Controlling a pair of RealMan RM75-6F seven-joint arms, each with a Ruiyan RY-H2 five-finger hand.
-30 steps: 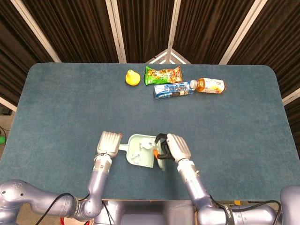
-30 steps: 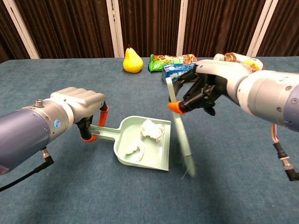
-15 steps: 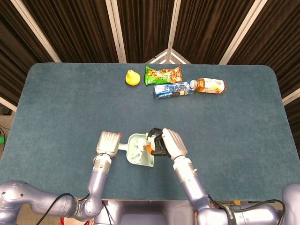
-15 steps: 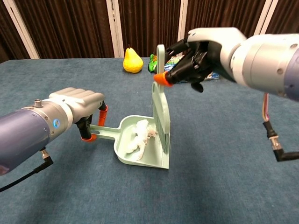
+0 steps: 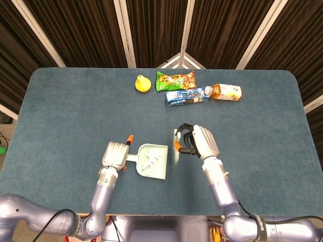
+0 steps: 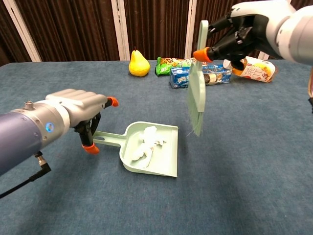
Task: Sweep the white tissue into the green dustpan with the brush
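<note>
White tissue (image 6: 145, 147) lies crumpled in the green dustpan (image 6: 164, 161) on the tabletop (image 6: 254, 156), its handle pointing left toward the left robot hand (image 6: 78, 110), whose fingers look parted (hold on the handle unclear). To the right, the right robot hand (image 6: 244, 32) grips the pale green brush (image 6: 197, 93) raised upright, bristles hanging down

Seen from above on a blue desk (image 5: 70, 111), the left robot hand (image 5: 115, 154) rests at the handle of a green dustpan (image 5: 160, 171) holding white tissue (image 5: 150, 162), while the right robot hand (image 5: 200, 142) grips a brush (image 5: 177, 147) just beside its rim.
</note>
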